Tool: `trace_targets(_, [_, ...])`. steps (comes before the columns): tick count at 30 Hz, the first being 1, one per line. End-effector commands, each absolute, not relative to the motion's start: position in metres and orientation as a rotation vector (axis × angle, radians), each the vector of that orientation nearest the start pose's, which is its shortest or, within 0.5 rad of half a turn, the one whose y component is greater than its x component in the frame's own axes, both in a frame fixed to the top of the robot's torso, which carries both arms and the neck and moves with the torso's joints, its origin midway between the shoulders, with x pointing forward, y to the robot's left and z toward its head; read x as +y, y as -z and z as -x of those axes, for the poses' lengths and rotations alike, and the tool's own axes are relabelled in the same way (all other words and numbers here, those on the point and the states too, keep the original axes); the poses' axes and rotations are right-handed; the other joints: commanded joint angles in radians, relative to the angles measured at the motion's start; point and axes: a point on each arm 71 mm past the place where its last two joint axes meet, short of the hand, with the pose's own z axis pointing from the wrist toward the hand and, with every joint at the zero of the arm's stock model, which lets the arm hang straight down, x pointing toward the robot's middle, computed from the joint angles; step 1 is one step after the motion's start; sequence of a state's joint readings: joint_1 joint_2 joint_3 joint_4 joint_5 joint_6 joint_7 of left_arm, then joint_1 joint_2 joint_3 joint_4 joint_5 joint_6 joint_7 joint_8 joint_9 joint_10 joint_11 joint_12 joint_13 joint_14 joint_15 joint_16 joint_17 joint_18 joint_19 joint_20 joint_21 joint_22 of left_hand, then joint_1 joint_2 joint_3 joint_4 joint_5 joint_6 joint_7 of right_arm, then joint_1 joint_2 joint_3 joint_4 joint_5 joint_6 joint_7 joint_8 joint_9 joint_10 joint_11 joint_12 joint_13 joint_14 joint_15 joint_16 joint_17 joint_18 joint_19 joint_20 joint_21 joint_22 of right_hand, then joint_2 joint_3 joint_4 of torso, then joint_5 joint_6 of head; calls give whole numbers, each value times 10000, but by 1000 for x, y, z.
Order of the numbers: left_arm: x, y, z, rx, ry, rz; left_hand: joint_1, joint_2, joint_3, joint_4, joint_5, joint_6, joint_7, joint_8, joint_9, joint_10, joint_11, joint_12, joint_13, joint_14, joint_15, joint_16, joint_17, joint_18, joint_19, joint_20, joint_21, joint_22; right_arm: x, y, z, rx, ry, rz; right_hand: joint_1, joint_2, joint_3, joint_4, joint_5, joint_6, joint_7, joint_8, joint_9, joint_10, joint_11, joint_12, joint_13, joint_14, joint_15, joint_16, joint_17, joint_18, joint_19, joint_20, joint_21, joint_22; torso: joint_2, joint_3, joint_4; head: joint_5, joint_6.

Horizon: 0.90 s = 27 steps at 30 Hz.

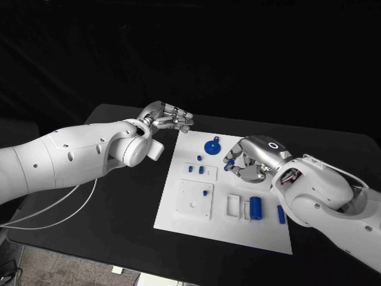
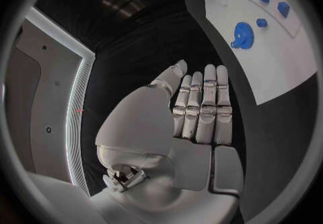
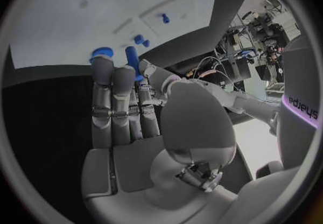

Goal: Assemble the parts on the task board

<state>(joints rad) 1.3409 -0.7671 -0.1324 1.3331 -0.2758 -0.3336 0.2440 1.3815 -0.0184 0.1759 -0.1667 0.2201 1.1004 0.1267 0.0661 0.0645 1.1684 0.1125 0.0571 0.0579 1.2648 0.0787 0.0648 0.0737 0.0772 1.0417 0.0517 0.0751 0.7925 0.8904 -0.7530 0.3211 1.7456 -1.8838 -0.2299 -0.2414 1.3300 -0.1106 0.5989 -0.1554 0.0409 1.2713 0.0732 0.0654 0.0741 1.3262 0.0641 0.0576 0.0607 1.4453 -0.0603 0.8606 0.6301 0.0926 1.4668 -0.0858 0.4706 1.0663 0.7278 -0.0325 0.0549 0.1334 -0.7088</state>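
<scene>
1. The right hand (image 1: 249,162) is hovering over the far right part of the task board (image 1: 180,217), pinching a small blue peg (image 3: 132,58) between thumb and fingers; its other fingers are curled.
2. The left hand (image 1: 166,115) is waiting above the desk (image 1: 113,202) just off the board's far left corner, fingers straight and close together, holding nothing.
3. Risk, as I judge it: the pinch looks light, so the peg may be tilting or slipping as it is being lowered, and then jamming at its hole or dropping onto the board.
4. The blue gear (image 1: 212,146) is lying just beside the right hand, so a low sweep could be knocking it out of place.
5. Count on the board: one gear, two small blue blocks (image 1: 196,170), one blue stud (image 1: 205,193) on the square plate, and two blue cylinders (image 1: 256,207) lying on their sides near the front right. Smaller pieces are too fine to count.
</scene>
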Motion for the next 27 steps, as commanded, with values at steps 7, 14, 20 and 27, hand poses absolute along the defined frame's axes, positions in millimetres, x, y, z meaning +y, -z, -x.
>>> trace_targets(7, [220, 153, -537, 15347, 12711, 8128, -7, 120, 3, -33, -41, 52, 17, -22, 3, -95, -8, 36, -4, -40, 4, -37, -13, 80, 6, 54, -49, 68, -71, 180, -409, 14616, -8668, 3973, 117, 16, -37, -6, 71, 80, 17, -7, -8, 565, -492, 21, 11, -26, -86, -74, 25, 199, 301, -84, -113, 20, 15, 0, 25, 258, -9])
trace_targets(14, [215, 153, -537, 15409, 12814, 8079, -7, 120, 3, -33, -41, 52, 17, -22, 3, -95, -8, 36, -4, -40, 4, -37, -13, 80, 6, 54, -49, 68, -50, 202, -397, 14874, -9103, 4523, 118, 23, -23, -52, 71, 68, 19, -9, -11, 555, -487, 21, 11, -30, -99, -99, 33, 214, 310, -96, -182, 22, 8, -1, 22, 339, -54])
trace_targets(20, [212, 153, -537, 15451, 12870, 8052, -7, 120, 3, -33, -41, 52, 17, -22, 3, -95, -8, 36, -4, -40, 4, -37, -13, 80, 6, 54, -49, 68, -43, 213, -391, 15035, -9241, 4703, 99, 25, -25, -85, 72, 71, 20, -9, -11, 561, -488, 22, 12, -23, -108, -106, 45, 219, 320, -103, -201, 39, 8, 7, 10, 375, -81])
trace_targets(27, [210, 153, -537, 15487, 12917, 8028, -8, 132, 7, -31, -36, 48, 19, -20, 4, -101, -6, 36, -4, -47, 6, -36, -13, 83, 1, 58, -51, 86, -38, 229, -390, 15407, -9110, 4950, 85, 37, -25, -109, 71, 73, 19, -9, -12, 556, -487, 21, 11, -22, -109, -112, 55, 222, 326, -106, -233, 43, 17, 21, 8, 377, -116])
